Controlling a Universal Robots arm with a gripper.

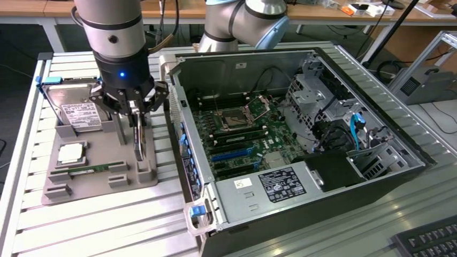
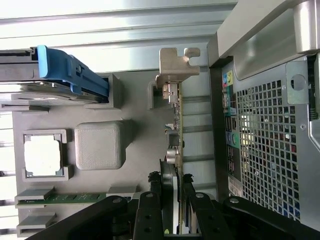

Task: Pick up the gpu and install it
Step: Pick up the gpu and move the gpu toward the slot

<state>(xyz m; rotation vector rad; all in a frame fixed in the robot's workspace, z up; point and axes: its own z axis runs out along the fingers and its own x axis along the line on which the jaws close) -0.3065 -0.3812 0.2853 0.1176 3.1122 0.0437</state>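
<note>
The gpu (image 1: 140, 140) stands on edge at the grey tray's (image 1: 100, 184) side nearest the computer case, its lower edge down by the tray's holder posts. Seen edge-on in the wrist view, the gpu (image 2: 176, 125) shows a thin green board, a black cooler and a silver end bracket. My gripper (image 1: 134, 113) hangs straight above it, and the gripper (image 2: 171, 202) is shut on the gpu, with one black finger (image 2: 149, 210) pressed against each face. The card is out of the computer case.
The tray also holds a silver hard drive (image 1: 80, 112) with a blue clip, a CPU (image 1: 71, 153) and a RAM stick (image 1: 89, 169). Close beside the tray lies the open computer case (image 1: 400, 176), motherboard (image 1: 243, 134) facing up. A keyboard (image 1: 428, 241) sits at the near corner.
</note>
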